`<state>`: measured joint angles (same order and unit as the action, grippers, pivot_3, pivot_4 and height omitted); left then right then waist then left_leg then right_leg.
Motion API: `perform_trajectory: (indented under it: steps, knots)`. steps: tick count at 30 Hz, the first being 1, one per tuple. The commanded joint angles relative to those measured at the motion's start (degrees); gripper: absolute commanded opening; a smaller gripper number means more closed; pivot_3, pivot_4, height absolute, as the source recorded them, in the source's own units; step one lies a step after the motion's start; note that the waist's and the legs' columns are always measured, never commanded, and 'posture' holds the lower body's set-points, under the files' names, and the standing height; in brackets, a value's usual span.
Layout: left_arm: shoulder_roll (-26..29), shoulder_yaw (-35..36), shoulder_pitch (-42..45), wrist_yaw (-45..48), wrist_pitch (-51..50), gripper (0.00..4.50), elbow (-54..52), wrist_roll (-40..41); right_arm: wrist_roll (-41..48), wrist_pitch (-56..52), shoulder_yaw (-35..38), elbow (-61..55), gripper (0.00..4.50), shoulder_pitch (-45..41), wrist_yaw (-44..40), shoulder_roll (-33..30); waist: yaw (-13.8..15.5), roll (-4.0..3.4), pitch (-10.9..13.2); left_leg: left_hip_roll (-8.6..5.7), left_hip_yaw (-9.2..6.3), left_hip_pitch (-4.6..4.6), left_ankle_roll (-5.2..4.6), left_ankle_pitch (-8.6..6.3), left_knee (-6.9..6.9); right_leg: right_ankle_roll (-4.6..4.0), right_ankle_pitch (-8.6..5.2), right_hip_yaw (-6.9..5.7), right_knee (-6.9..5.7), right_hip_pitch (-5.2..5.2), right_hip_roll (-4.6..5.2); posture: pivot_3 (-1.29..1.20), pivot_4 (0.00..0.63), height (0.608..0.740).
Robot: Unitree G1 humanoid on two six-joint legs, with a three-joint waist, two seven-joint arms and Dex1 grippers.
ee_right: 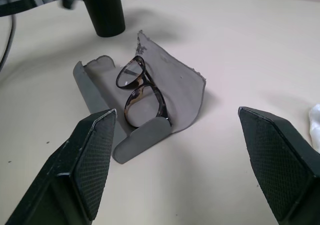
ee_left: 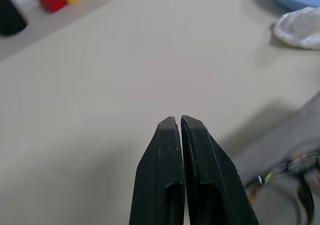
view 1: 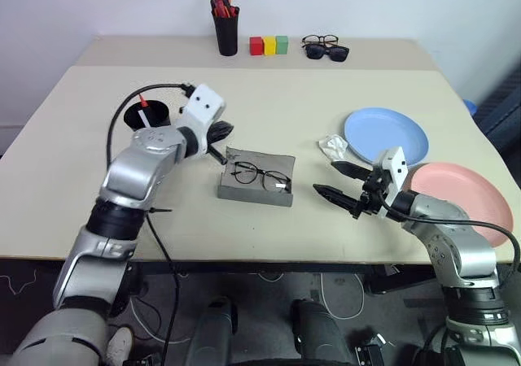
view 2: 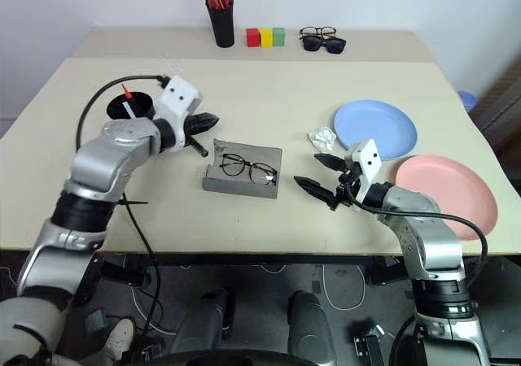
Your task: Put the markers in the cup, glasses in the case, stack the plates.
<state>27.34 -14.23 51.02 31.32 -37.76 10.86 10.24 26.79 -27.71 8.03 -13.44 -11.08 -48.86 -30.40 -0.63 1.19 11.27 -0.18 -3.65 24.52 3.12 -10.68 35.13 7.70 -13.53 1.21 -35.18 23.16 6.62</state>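
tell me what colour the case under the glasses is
Grey. The case shows best in the right wrist view, lying open with the glasses in it.

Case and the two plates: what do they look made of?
Case: looks like grey felt or similar stiff fabric; matte, with a ragged flap edge. Blue plate and pink plate: probably plastic; smooth, uniform colour, thin raised rims, only a slight sheen. Glazed ceramic can't be ruled out from looks alone.
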Motion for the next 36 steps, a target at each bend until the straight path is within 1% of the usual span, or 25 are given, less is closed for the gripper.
perform_trajectory:
  steps: [1, 3, 6, 9, 11, 13, 16, 17, 19, 21, 23, 25, 28, 30, 34, 36]
  knots:
    - [-0.99, -3.24, 5.45, 1.92, 5.76, 0.13, 8.88, -5.87, 1.59, -0.58, 1.59, -4.46, 3.98, 0.48, 2.1, -0.6, -0.24, 0.0, 0.0, 0.0, 0.01, 0.0, 0.0, 0.0, -0.01, -0.02, 0.02, 0.01, 0.01, 0.01, 0.0, 0.0, 0.15, 0.74]
    - [-1.92, -4.94, 8.07, 3.87, 8.62, 0.13, 14.66, -8.12, 2.23, -1.36, 1.59, -5.57, 3.98, 0.77, 3.26, -0.28, -0.24, 0.0, 0.0, 0.0, 0.01, 0.0, -0.01, 0.0, -0.07, -0.01, 0.01, 0.01, 0.01, 0.05, 0.0, 0.0, 0.15, 0.74]
    - [-2.7, -8.49, 11.35, 10.35, 13.23, 0.13, 22.29, -11.31, 2.63, -1.76, 1.66, -6.33, 3.98, 1.57, 4.36, -0.33, -0.1, 0.0, 0.01, 0.0, 0.01, 0.01, -0.01, -0.01, -0.11, 0.02, -0.01, 0.0, 0.0, 0.08, 0.0, 0.0, 0.15, 0.74]
    - [-2.41, -9.03, 12.91, 20.39, 14.53, 0.13, 24.5, -10.23, 3.6, -2.31, 3.29, -6.6, 3.98, 3.15, 4.74, -1.23, -0.07, 0.01, 0.01, 0.0, 0.01, 0.12, -0.01, -0.01, -0.09, 0.01, -0.01, -0.01, 0.09, 0.09, 0.0, 0.0, 0.15, 0.74]
    - [-1.38, -8.38, 13.17, 27.33, 13.55, 0.13, 23.21, -8.37, 4.03, -2.18, 4.84, -6.42, 3.98, 4.57, 4.34, -2.35, -0.02, 0.01, 0.01, 0.0, 0.01, 0.2, -0.02, -0.01, -0.08, 0.01, -0.01, -0.01, 0.1, 0.15, 0.01, 0.0, 0.15, 0.74]
    - [-0.37, -7.59, 13.02, 32.12, 11.67, 0.13, 21.34, -7.13, 4.45, -2.06, 6.11, -6.46, 3.98, 5.82, 4.42, -3.23, -0.04, 0.01, 0.02, 0.0, 0.0, 0.32, -0.02, -0.01, -0.07, 0.01, -0.01, -0.01, 0.1, 0.25, 0.01, 0.0, 0.15, 0.74]
    - [2.78, -7.35, 11.39, 39.54, 6.74, 0.13, 14.98, -4.79, 4.19, -1.66, 9.32, -6.76, 3.98, 9.84, 3.76, -6.01, -0.04, -0.01, 0.02, 0.0, -0.01, 0.35, -0.02, -0.01, -0.07, 0.01, -0.01, -0.02, 0.09, 0.28, 0.01, 0.0, 0.15, 0.74]
    - [3.76, -7.55, 10.58, 41.19, 4.92, 0.13, 12.66, -4.27, 4.02, -1.12, 10.31, -6.96, 3.98, 11.59, 2.96, -7.07, -0.02, -0.01, 0.02, 0.0, -0.01, 0.37, -0.02, -0.01, -0.07, 0.01, -0.02, -0.02, 0.08, 0.29, 0.01, 0.0, 0.15, 0.74]
    - [6.08, -8.44, 7.79, 44.17, 1.83, 0.13, 6.26, -3.1, 4.21, 0.77, 13.64, -7.61, 3.98, 17.75, -1.33, -10.04, -0.01, -0.06, 0.0, 0.0, -0.01, 0.38, -0.04, -0.02, -0.06, 0.03, -0.03, -0.01, 0.08, 0.28, 0.01, 0.0, 0.15, 0.74]
    - [7.59, -9.45, 5.11, 45.57, -1.88, 0.13, 0.53, -2.09, 3.53, 4.84, 16.79, -7.82, 3.98, 24.42, -6.93, -12.72, -0.03, -0.08, -0.01, 0.0, -0.01, 0.36, -0.09, -0.05, -0.08, 0.08, -0.08, -0.01, 0.08, 0.23, 0.02, 0.0, 0.15, 0.74]
    - [8.26, -9.95, 3.11, 45.96, -4.68, 0.13, -3.4, -1.49, 2.6, 8.94, 18.76, -7.41, 3.98, 28.92, -10.95, -14.37, -0.03, -0.05, 0.01, 0.0, -0.01, 0.35, -0.09, -0.05, -0.04, 0.08, -0.08, 0.0, 0.06, 0.22, 0.02, 0.0, 0.15, 0.74]
    - [9.09, -10.71, 0.59, 46.24, -7.15, 0.13, -7.18, -1.05, 2.94, 10.17, 21.18, -5.53, 3.98, 31.02, -12.64, -15.54, -0.32, -0.03, 0.03, 0.0, -0.01, 0.34, -0.09, -0.05, 0.06, 0.07, -0.07, -0.01, 0.05, 0.2, 0.02, 0.0, 0.15, 0.74]
    - [8.93, -9.46, -2.46, 44.74, -7.13, 0.13, -11.32, -0.17, 2.69, 12.25, 24.3, -3.24, 3.98, 31.83, -13.37, -16.26, -0.41, -0.02, 0.03, 0.01, 0.03, 0.24, -0.09, -0.05, 0.18, 0.08, -0.06, 0.01, 0.06, 0.11, 0.07, 0.0, 0.15, 0.74]
    - [6.68, -6.33, -0.62, 42.33, -10.24, 0.13, -10.03, 2.0, 3.75, 12.52, 25.14, -3.58, 3.98, 32.07, -14.36, -16.29, -0.14, -0.01, 0.04, 0.02, 0.02, 0.11, -0.06, -0.07, 0.17, 0.06, -0.06, -0.01, 0.06, -0.01, 0.08, 0.0, 0.15, 0.74]
    - [4.85, -3.34, 4.18, 39.74, -7.02, 0.13, -4.11, 2.32, 3.79, 14.84, 24.29, -3.95, 3.98, 31.75, -16.45, -16.07, 0.0, 0.01, 0.05, 0.02, 0.01, 0.13, -0.01, -0.1, 0.17, 0.05, -0.06, -0.07, 0.12, -0.04, 0.12, 0.0, 0.15, 0.74]
    - [2.7, -2.13, 7.74, 35.87, -5.03, 0.13, 1.6, 0.94, 3.7, 15.68, 23.51, -3.53, 3.98, 30.71, -16.79, -15.98, -0.01, 0.0, 0.04, 0.01, 0.04, 0.12, -0.06, -0.07, 0.19, 0.05, -0.06, -0.07, 0.19, -0.09, 0.15, 0.0, 0.15, 0.74]
